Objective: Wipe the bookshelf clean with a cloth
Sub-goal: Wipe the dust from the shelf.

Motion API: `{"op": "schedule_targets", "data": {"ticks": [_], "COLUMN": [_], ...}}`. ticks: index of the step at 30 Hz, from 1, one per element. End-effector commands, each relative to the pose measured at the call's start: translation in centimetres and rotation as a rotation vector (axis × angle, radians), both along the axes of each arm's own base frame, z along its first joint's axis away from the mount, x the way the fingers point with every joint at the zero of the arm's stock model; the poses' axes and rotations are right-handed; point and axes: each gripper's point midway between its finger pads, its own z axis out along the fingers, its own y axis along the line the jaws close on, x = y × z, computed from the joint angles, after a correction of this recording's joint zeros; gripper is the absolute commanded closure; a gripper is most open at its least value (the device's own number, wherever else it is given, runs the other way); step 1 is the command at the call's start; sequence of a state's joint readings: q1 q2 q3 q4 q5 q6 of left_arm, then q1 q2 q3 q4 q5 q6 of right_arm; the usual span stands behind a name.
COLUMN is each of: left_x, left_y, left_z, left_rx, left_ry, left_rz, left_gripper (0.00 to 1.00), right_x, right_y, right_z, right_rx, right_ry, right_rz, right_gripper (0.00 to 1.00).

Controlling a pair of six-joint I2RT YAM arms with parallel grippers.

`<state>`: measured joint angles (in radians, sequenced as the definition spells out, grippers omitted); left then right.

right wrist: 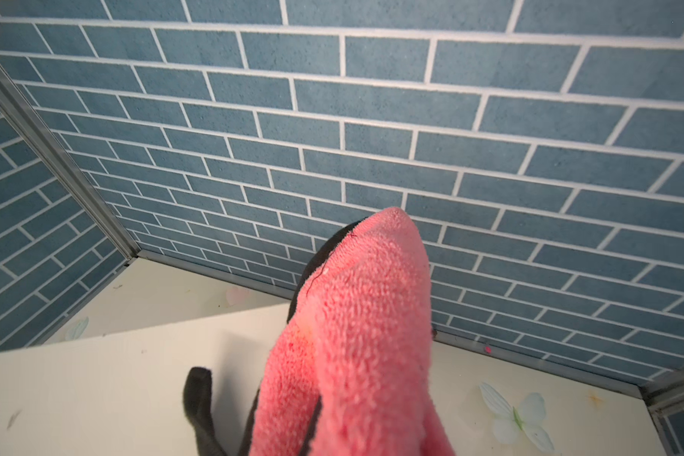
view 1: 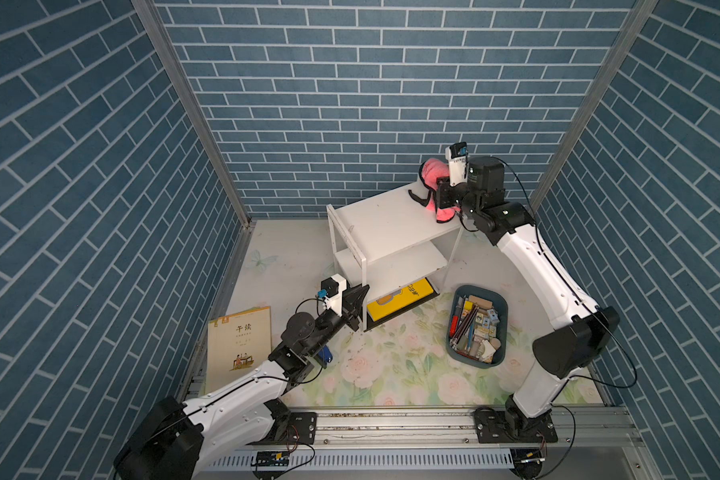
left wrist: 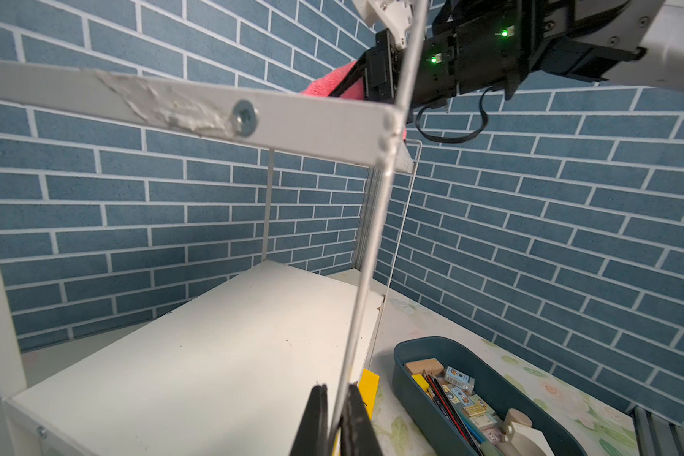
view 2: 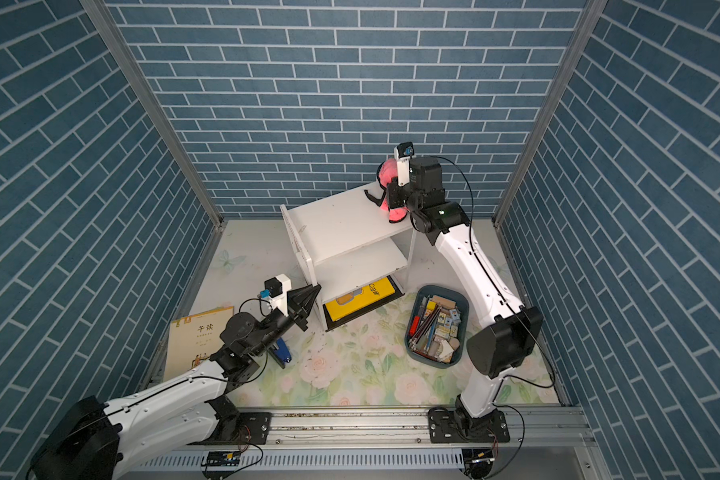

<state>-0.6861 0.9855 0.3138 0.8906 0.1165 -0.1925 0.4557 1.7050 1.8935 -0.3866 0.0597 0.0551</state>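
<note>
From my station I saw three walls (view 1: pixel 350 104) papered in blue brick with pale grout lines, meeting at bare aluminium corner posts (view 1: pixel 193 112). The table (view 1: pixel 391 370) wore a pale floral covering with pink roses and a faint butterfly (view 1: pixel 262 259). An aluminium rail (view 1: pixel 391 424) ran along its near edge. The light looked even and soft, perhaps from overhead.

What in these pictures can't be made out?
Right tool: tips hidden by the cloth in the right wrist view, behind its body in both top views.
Blue object: mostly under the left arm in both top views.
Bin contents: too small to name in both top views.
Yellow book: far part under the bookshelf boards in both top views.
</note>
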Motion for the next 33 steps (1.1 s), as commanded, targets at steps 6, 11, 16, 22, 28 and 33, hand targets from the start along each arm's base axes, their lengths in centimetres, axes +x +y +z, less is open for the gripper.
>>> {"op": "schedule_targets", "data": {"ticks": [6, 11, 16, 22, 28, 33], "left_x": [2.9, 2.9, 2.6, 1.5, -0.7, -1.8], "left_y": [2.4, 2.2, 2.2, 3.9, 3.3, 3.7], "left_z": [-4.5, -4.6, -4.0, -1.3, 0.5, 1.3], "left_rx": [-0.009, -0.009, -0.02, -0.069, -0.043, -0.072], "left_ry": [0.203, 0.206, 0.197, 0.13, 0.022, -0.026], "left_rz": [0.184, 0.176, 0.162, 0.197, 0.097, 0.077], "left_gripper": [1.0, 1.0, 1.0, 0.99, 0.66, 0.49], "right_x": [-6.4, -11.1, -16.8, -24.9, -29.4, -30.4], "right_y": [-4.8, -7.4, -9.2, -8.5, -5.2, -7.1], "right_z": [-5.6, -5.6, -3.7, -5.0, -5.8, -5.0], "right_rx": [-0.135, -0.102, 0.004, 0.282, 0.55, 0.687], "right_ry": [0.16, 0.16, 0.102, 0.013, -0.122, -0.423], "right_rz": [-0.062, -0.095, -0.068, 0.14, 0.444, 0.417], "right_gripper": [1.0, 1.0, 1.0, 1.0, 1.0, 1.0]}}
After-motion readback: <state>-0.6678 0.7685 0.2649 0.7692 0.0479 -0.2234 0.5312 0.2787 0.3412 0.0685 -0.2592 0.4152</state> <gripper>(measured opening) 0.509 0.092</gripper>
